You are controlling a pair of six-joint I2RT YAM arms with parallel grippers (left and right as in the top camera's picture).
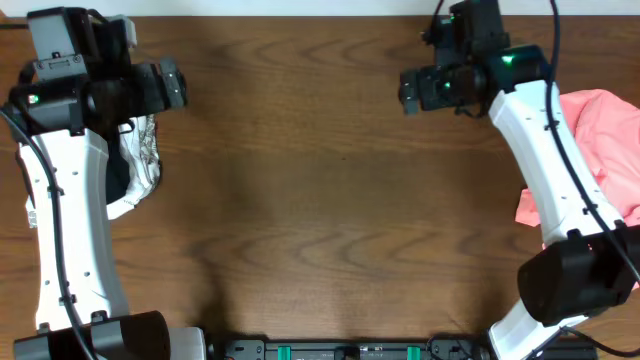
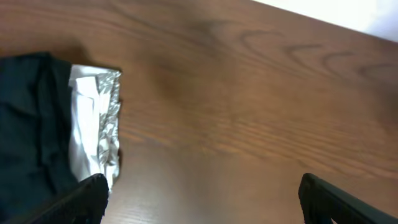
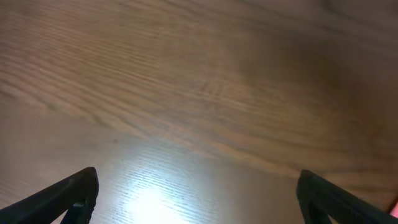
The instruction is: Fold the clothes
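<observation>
Empty, jaws apart: left gripper (image 2: 202, 199) beside the black shirt (image 2: 31, 124) and white-grey patterned garment (image 2: 93, 118), right gripper (image 3: 198, 193) some way from the salmon-pink garment (image 1: 600, 140). Best next: pinch its edge, drag to centre, spread flat.

A small pile of clothes (image 1: 143, 160) lies at the left edge of the table (image 1: 330, 200), partly beneath the left arm (image 1: 70, 220), seemingly one garment over another. A loose garment (image 1: 600, 130) lies at the right edge, partly under the right arm (image 1: 545, 150).
</observation>
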